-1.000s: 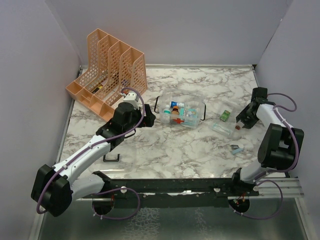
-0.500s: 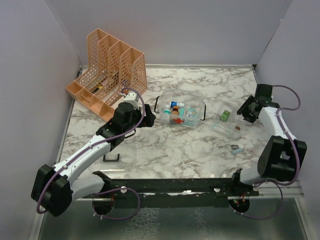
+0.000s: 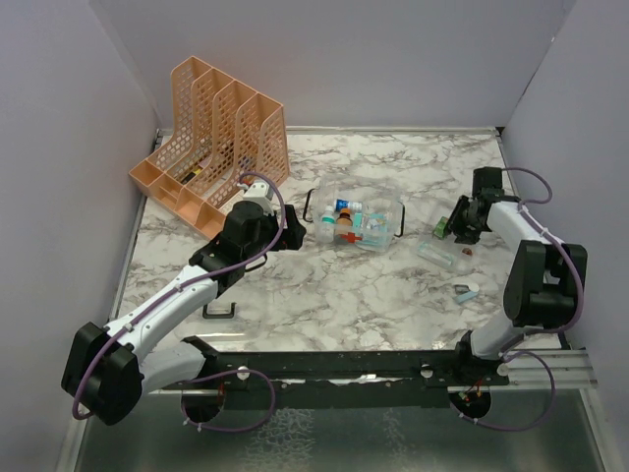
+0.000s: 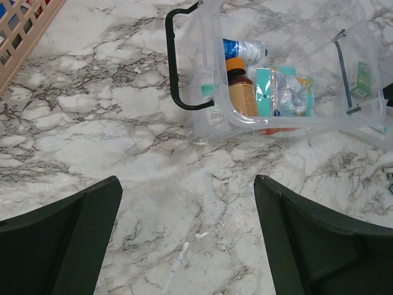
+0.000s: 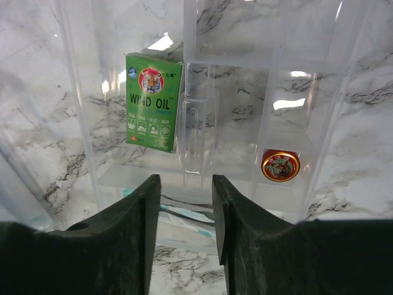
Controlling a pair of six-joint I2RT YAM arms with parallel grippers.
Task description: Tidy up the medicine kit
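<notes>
Your left gripper [image 4: 187,184] hangs over the marble table [image 3: 324,295] with its jaws spread wide and nothing between them. It is just short of the medicine kit [image 3: 366,218], which sits near the middle of the tabletop, between the two arms. The kit's black handle [image 4: 175,67] faces that gripper. Through the clear walls you can see a brown bottle [image 4: 241,95] with an orange cap, a white bottle [image 4: 244,48] with a blue label, and a teal packet [image 4: 285,92].

Off to the right, well apart from the kit, your right gripper [image 5: 185,184] points down at a clear plastic tray [image 5: 190,61]. Its jaws are drawn in to a narrow gap, and they appear to grip nothing. Beyond the fingers lie a green box [image 5: 153,101] printed "WIND OIL" and a small round red tin [image 5: 280,165]. Through the glare you cannot tell whether they rest in the tray or under it.

An orange mesh file rack [image 3: 211,138] stands at the far left corner. A small pale item [image 3: 468,290], too small to identify, lies near the right arm.
</notes>
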